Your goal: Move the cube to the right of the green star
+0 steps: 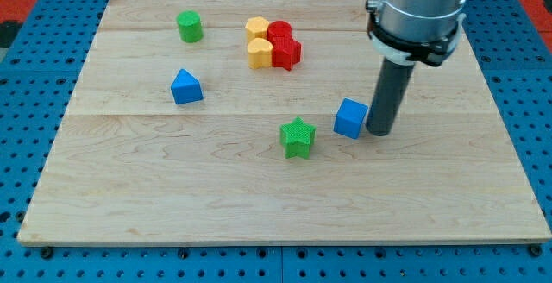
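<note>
The blue cube [350,117] lies on the wooden board [172,188], to the upper right of the green star [297,137], a small gap between them. My tip [379,132] stands right beside the cube's right side, touching or nearly touching it. The rod comes down from the arm at the view's top right.
A blue triangular block [185,86] lies at the left. A green cylinder [190,26] sits at the upper left. Two yellow blocks [257,41] and two red blocks [283,43] cluster at the top middle. Blue pegboard [26,102] surrounds the board.
</note>
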